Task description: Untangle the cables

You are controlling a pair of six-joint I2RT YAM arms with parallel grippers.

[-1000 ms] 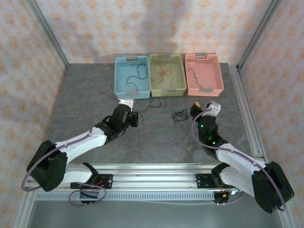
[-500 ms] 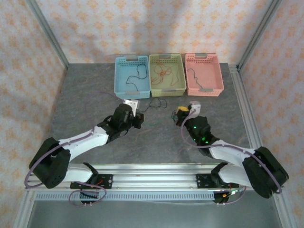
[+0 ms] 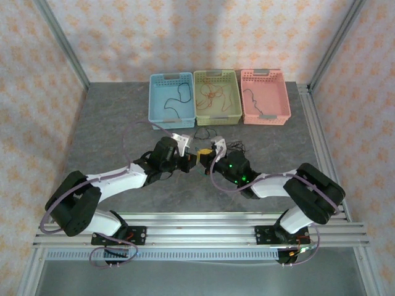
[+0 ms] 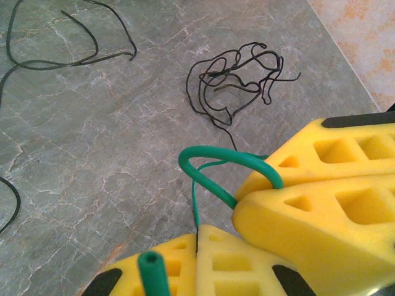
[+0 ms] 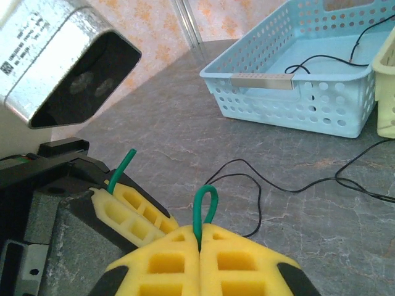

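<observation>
— Cables first: where do they lie?
— The green cable (image 4: 229, 161) is off the desk (image 3: 111, 123), arched in a short loop between the two arms in front of the baskets. The left end effector (image 4: 197, 242) is clamped tight on one stretch, with a stub poking up past its pads. The right end effector (image 5: 199, 239) is pinched closed on the loop just beside it.
— How should the pull go?
— Slowly, I'd say, drawing apart along the cable's own line, with both clamps firm so the thin cable cannot slide out of the foam.
— Anything in the way?
— The black tangle (image 4: 237, 77) lies near, and a tail from it runs toward the green loop. I cannot tell whether it is caught. A loose black cable (image 5: 265, 185) curls on the desk before the blue basket (image 5: 296, 105). A red-orange cable (image 3: 213, 94) sits in the yellow-green basket (image 3: 218, 119), and the pink basket (image 3: 265, 117) holds a black one. The two sets of fingers almost touch, so the arms crowd each other.
</observation>
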